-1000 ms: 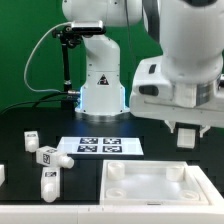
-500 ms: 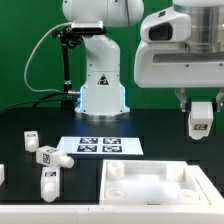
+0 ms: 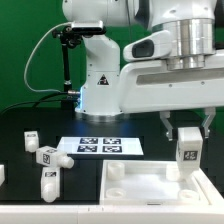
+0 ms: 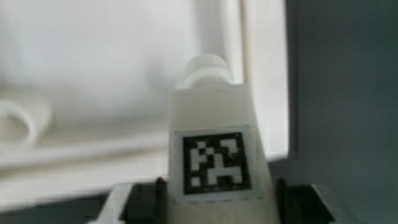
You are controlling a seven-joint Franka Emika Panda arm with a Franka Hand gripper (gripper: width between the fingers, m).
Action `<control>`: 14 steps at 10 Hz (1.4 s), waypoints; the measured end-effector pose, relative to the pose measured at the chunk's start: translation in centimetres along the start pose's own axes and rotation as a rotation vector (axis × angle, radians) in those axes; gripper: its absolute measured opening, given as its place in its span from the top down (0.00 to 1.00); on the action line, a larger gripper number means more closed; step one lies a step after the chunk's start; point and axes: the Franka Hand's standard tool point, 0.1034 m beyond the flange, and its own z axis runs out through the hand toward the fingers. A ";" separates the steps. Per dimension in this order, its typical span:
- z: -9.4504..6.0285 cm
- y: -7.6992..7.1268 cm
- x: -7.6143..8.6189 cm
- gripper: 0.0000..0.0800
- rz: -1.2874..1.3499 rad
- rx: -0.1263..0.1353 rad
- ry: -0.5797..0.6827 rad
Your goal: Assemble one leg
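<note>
Jaws are clenching on the leg (image 3: 187, 151), holding it upright over the near corner of the white panel (image 3: 150, 192) at the exterior view's right. I am not able to tell whether its lower end is touching the panel. In the wrist view its tag (image 4: 217, 161) is facing the camera, and everything behind is blurring into pale shapes. Three loose legs (image 3: 47, 158) are lying on the desk (image 3: 85, 180) beside the marker board (image 3: 100, 146).

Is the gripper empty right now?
No, the gripper is shut on a tagged white leg, holding it over the panel.
</note>
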 end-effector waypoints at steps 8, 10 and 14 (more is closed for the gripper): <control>0.4 -1.2 -1.7 0.64 -0.101 -0.003 0.197; 0.7 -0.7 -1.7 0.64 -0.117 -0.010 0.196; 2.0 -0.5 -2.3 0.64 -0.121 -0.015 0.192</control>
